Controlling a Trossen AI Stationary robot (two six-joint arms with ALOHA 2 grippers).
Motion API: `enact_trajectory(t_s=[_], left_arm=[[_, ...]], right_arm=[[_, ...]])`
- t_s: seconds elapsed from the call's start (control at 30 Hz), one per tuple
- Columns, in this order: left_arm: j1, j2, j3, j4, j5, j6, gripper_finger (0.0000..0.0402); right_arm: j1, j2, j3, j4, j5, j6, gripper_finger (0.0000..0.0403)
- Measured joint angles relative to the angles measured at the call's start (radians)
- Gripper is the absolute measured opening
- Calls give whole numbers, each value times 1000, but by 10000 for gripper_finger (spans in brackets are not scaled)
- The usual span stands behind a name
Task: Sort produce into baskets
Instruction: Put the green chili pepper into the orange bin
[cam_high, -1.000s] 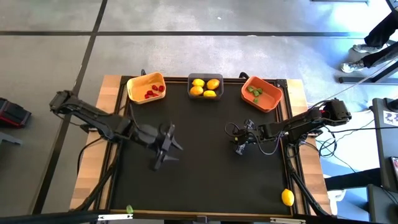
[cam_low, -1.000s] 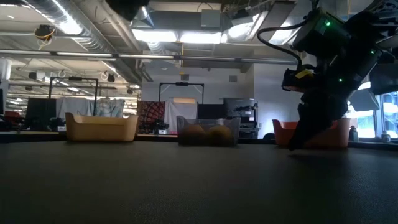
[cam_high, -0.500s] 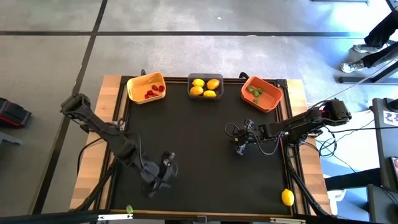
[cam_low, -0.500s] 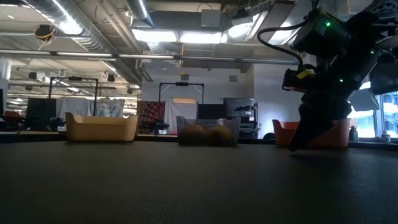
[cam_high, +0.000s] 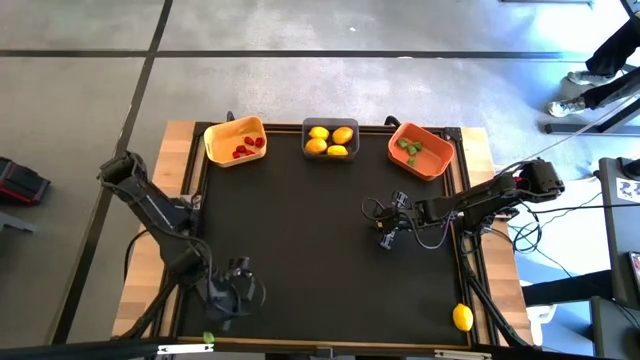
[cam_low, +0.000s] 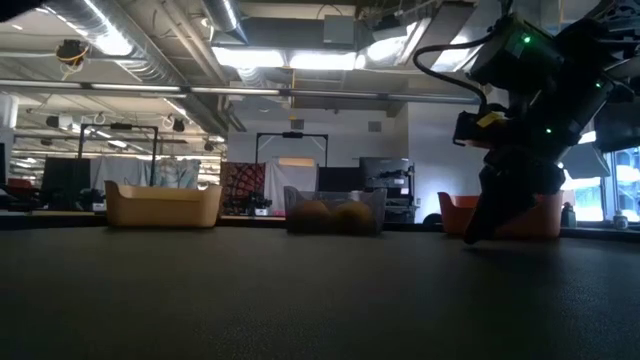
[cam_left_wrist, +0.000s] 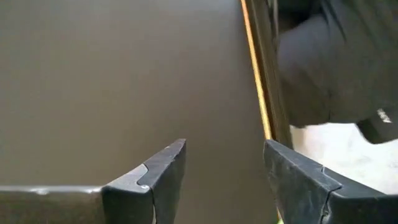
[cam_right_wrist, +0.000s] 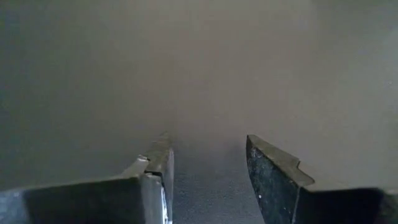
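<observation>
Three baskets stand along the table's far edge. The yellow-orange one (cam_high: 236, 140) holds red pieces, the dark grey one (cam_high: 331, 140) holds yellow lemons, and the orange one (cam_high: 421, 150) holds green pieces. A small green piece (cam_high: 208, 338) lies on the table's near left edge. A loose lemon (cam_high: 462, 318) lies on its near right edge. My left gripper (cam_high: 224, 310) is open and empty, low over the mat's near left corner, close to the green piece. My right gripper (cam_high: 385, 238) is open and empty over the mat, right of centre.
The black mat (cam_high: 320, 260) covers the table inside a wooden border (cam_high: 185, 180). In the left wrist view the mat's edge strip (cam_left_wrist: 255, 74) runs just past my open fingers. Cables loop beside my right gripper (cam_high: 425, 238). A person's feet (cam_high: 575, 95) show on the floor, far right.
My left gripper has swept from the mat's left middle toward the table's near edge and a little to the left. It has turned on the way and now stands by the near left corner, still open.
</observation>
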Motion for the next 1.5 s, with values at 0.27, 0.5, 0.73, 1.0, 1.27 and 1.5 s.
enact_trajectory(t_s=[0.27, 0.5, 0.73, 1.0, 1.27, 1.5], left_arm=[[-135, 43, -27, -2, 35, -246, 207], [-240, 147, -28, 9, 221, -357, 207], [-280, 230, -28, 34, 233, -289, 207], [-279, 278, -29, 69, 262, -174, 207], [-291, 284, -29, 78, 256, -150, 207], [-307, 328, -29, 92, 265, -142, 201]], right_arm=[[0, 0, 0, 0, -1, -45, 150], [0, 0, 0, 0, 0, -53, 149], [0, 0, 0, 0, -1, -72, 149], [0, 0, 0, 0, -1, -78, 149], [0, 0, 0, 1, 6, -78, 149], [0, 0, 0, 1, 7, -78, 150]])
